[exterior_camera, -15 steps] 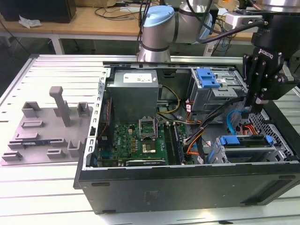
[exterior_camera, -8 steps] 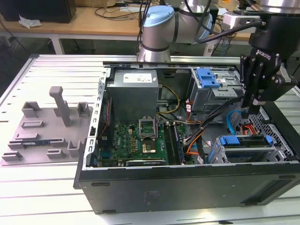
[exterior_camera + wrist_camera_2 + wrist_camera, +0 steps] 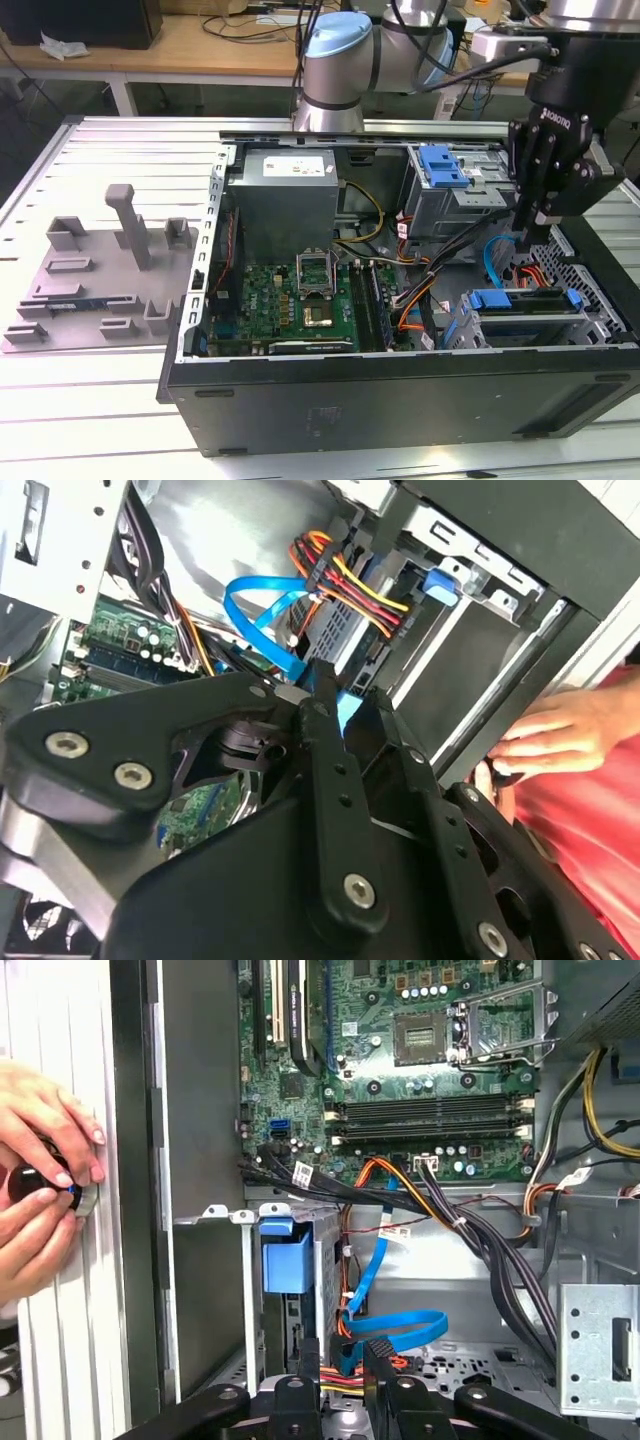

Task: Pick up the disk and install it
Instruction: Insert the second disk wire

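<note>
One disk [image 3: 525,303] is in sight, and it already stands on edge in the lower drive cage [image 3: 590,262] at the corner of the case [image 3: 400,400] on the exterior view's right. It is not in the tool [image 3: 528,238]. Its long axis runs along the case's near wall, across the exterior view from left to right, with a narrow edge up and a blue bracket [image 3: 490,298] tab at each end. In the first wrist view the bracket's blue end [image 3: 285,1260] faces out of the cage toward the motherboard [image 3: 420,1090].

The tool hangs just above the cage, among the wiring and a little behind the disk. It is partly open; a blue cable [image 3: 400,1325] sits right at its tip.

That cable is the main worry. It loops through the same gap as the red, orange and yellow power leads [image 3: 350,585], so any travel by the tool could hook a loop and drag a plug loose, or pull the disk askew in its rails. The cage walls are close too — a slanted descent would likely strike sheet metal instead of the bracket.

A person's hands [image 3: 40,1180] rest on the table [image 3: 100,150] just outside the case wall, holding something small and dark. A wide swing of the arm that way could meet them.
</note>
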Controlling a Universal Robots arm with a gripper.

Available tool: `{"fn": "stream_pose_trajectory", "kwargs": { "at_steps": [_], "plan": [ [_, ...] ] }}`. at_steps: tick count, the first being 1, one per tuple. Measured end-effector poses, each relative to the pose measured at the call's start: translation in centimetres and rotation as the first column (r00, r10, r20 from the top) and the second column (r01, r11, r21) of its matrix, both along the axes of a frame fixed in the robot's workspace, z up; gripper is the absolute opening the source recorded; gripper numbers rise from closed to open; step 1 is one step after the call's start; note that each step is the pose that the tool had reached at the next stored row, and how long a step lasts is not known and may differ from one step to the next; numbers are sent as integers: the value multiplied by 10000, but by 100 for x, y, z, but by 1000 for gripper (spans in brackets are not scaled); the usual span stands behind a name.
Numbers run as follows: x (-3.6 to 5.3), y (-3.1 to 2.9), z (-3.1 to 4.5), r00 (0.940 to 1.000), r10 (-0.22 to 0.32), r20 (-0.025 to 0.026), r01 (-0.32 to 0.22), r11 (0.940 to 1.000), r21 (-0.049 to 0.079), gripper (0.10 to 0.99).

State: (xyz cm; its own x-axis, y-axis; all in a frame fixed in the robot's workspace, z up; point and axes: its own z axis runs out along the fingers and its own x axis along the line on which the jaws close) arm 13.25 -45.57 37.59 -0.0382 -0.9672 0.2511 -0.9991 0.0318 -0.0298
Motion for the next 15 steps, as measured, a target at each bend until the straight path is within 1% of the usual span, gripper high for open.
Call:
{"fn": "stream_pose_trajectory", "kwargs": {
  "at_steps": [1, 2, 3, 5, 7, 12, 14, 15],
  "plan": [
    [0, 20, 2, 10000, 0, 0, 0, 9999, -134, 314],
    [-1, 23, 0, 10000, -1, 0, 1, 9998, -204, 314],
    [-1, 24, -1, 10000, -1, -1, 1, 9994, -348, 314],
    [-2, 24, -7, 10000, -3, -2, 2, 9991, -424, 314],
    [-6, 24, -44, 10000, -2, -2, 2, 9990, -437, 314],
    [-6, 24, -50, 10000, -2, -2, 2, 9990, -437, 314],
    [-6, 24, -50, 10000, -2, -2, 1, 9990, -438, 161],
    [-7, 24, -52, 10000, -2, -4, 2, 9990, -436, 161]
  ]
}}
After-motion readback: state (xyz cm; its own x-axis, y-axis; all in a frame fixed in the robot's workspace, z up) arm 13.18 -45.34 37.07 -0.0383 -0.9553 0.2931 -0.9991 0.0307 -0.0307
